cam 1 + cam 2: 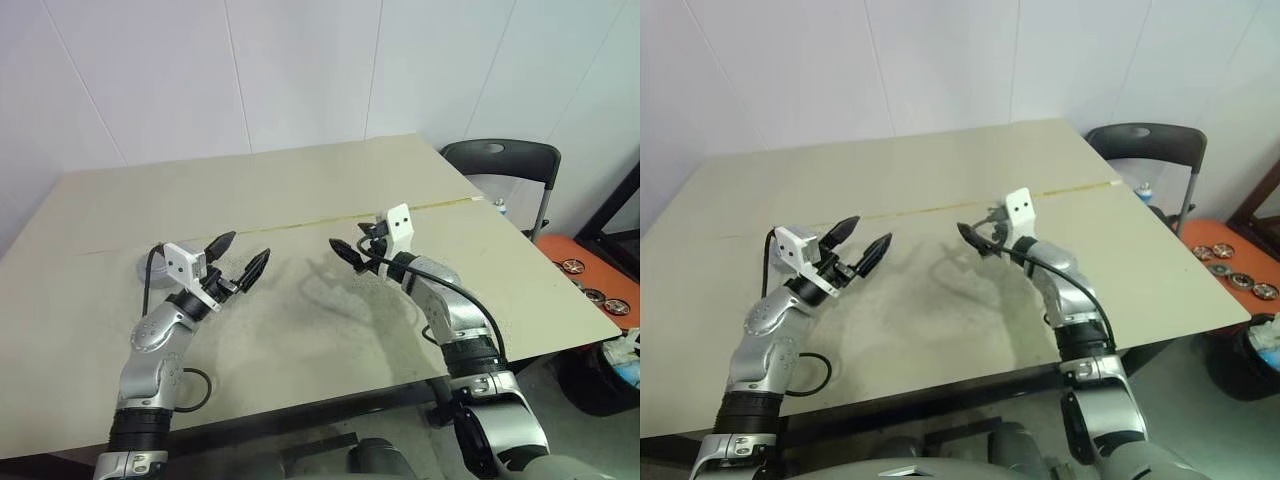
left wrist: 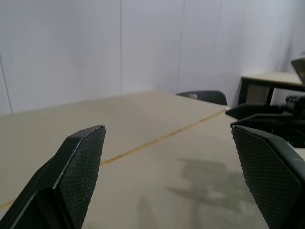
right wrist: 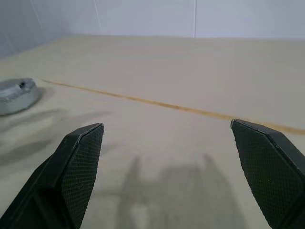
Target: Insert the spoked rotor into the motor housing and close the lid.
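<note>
Table: beige surface crossed by a yellow line.
Motor housing: closed under its grey lid, set near the left edge, just behind the left gripper.
Left gripper: spread wide, nothing held.
Right gripper: spread wide, empty, well apart from the housing.

silver arms, black textured fingers

Head stereo pair high over the table; low, level wrist views.

White panelled walls, beige table, black chair
</note>
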`<state>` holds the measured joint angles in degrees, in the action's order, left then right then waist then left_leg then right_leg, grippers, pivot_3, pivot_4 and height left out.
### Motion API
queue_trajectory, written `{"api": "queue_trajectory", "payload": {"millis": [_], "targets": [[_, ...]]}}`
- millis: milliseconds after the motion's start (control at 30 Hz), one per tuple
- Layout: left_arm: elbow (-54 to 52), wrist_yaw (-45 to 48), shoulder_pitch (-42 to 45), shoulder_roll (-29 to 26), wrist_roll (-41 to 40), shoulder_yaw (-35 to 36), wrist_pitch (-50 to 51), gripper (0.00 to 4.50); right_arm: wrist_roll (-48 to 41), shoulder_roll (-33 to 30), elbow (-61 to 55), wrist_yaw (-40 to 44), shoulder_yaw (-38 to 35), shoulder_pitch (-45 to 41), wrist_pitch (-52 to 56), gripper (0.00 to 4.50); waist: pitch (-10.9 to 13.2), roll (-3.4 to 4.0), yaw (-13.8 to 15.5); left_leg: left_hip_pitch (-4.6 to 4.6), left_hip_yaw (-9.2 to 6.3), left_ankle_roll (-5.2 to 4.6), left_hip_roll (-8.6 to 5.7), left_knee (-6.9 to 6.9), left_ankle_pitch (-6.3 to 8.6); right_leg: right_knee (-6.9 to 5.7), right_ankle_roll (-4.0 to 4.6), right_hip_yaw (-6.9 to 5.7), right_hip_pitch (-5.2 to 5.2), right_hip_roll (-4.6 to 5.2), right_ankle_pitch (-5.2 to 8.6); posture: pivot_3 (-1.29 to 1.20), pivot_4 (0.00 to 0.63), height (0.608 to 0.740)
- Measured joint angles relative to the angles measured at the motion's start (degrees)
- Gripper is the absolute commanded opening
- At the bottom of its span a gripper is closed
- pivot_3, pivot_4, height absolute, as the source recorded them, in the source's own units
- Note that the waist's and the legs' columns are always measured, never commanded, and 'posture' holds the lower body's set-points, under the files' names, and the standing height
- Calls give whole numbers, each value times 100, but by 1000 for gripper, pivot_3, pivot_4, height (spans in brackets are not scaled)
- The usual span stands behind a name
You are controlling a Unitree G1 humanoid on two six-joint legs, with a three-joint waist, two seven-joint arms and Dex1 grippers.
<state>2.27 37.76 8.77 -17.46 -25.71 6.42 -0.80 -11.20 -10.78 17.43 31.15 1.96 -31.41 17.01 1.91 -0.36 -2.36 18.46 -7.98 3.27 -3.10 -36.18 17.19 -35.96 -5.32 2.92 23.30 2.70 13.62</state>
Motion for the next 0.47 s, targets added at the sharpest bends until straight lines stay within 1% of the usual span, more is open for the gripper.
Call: {"api": "queue_trajectory", "payload": {"millis": [133, 467], "targets": [[0, 48, -2, 1, 12, -8, 27, 4500, 138, -23, 51, -41, 4, -7, -259, 4464, 1, -2, 7, 1, -1, 0, 0, 0, 0, 2, 0, 0, 0, 1, 0, 0, 0, 740], [168, 226, 12, 14, 194, -109, -32, 4500, 204, -36, 335, -273, -55, -163, -404, 4464, 3, -1, 5, 1, 0, 0, 0, 1, 0, 3, 1, 0, -1, 0, 0, 0, 0, 740]]}}
